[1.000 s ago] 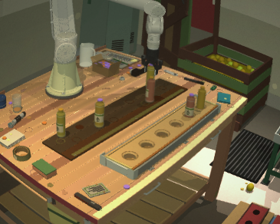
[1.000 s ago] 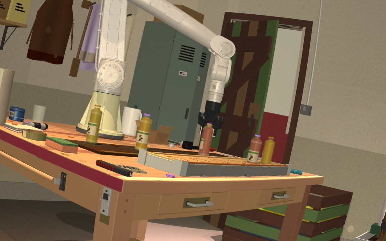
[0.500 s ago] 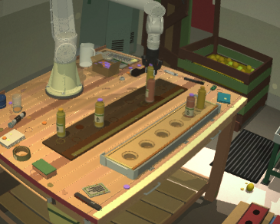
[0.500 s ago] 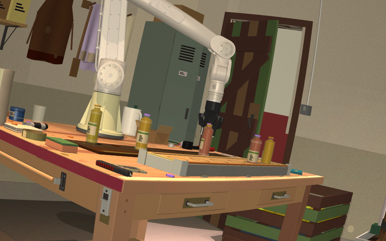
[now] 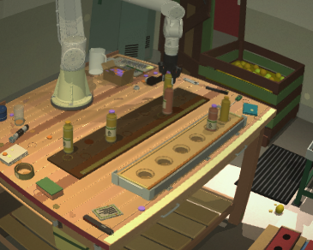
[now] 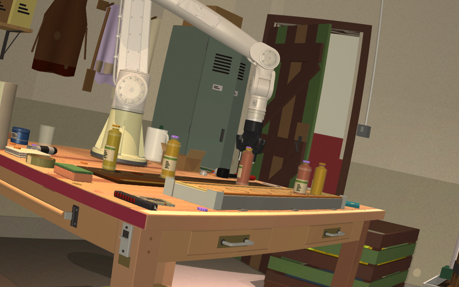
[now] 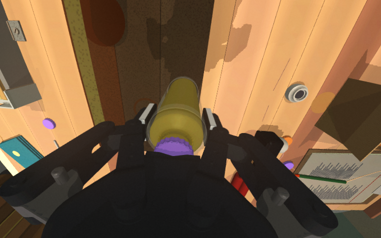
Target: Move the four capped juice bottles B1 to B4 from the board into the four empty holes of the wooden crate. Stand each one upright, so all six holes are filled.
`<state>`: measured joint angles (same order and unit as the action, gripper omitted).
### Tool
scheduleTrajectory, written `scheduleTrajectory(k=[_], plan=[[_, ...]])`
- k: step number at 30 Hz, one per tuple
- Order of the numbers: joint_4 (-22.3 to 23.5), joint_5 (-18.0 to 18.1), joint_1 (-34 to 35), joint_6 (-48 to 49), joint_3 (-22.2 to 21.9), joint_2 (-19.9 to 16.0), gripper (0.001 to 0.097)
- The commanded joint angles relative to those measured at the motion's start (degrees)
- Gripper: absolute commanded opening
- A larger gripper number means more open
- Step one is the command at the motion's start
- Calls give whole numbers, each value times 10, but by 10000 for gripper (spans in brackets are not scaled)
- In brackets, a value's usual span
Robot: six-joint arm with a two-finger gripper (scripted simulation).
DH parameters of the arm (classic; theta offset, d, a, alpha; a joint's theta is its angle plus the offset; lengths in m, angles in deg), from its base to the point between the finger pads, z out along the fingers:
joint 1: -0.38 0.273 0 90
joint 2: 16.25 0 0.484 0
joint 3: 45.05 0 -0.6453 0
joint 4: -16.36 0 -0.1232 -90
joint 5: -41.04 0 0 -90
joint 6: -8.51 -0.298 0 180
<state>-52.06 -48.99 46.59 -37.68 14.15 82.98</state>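
Note:
A yellow juice bottle (image 5: 168,79) (image 7: 176,118) with a purple cap stands at the far end of the dark board (image 5: 130,128), just behind a brown bottle (image 5: 167,100) (image 6: 245,166). Two more yellow bottles (image 5: 111,126) (image 5: 68,137) stand further along the board toward its near end. The wooden crate (image 5: 182,150) lies beside the board, with two bottles (image 5: 213,117) (image 5: 225,108) upright in its far holes and the other holes open. In the second side camera the brown bottle hides the yellow one. My gripper (image 5: 167,73) (image 7: 176,118) is closed around the far yellow bottle just below its cap.
A small cardboard box (image 5: 117,73) and a white jug (image 5: 96,61) sit behind the board's far end, beside my arm's base (image 5: 72,92). A black marker (image 5: 154,79) and a loose washer (image 7: 296,93) lie close to the held bottle. A big bin of lemons (image 5: 254,72) stands past the table.

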Motion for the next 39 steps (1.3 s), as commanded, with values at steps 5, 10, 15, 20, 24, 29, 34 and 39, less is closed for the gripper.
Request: scheduleTrajectory(k=[5, 10, 15, 20, 24, 29, 34, 39], plan=[[0, 2, 0, 0, 1, 0, 80], [-16, 1, 0, 0, 9, 8, 80], [-51, 1, 0, 0, 30, 23, 80], [-98, 1, 0, 0, 62, 39, 80], [-134, 0, 0, 0, 89, 47, 80], [-166, 0, 0, 0, 115, 52, 80], [-180, 0, 0, 0, 127, 53, 80], [-181, 0, 0, 0, 128, 53, 80]])
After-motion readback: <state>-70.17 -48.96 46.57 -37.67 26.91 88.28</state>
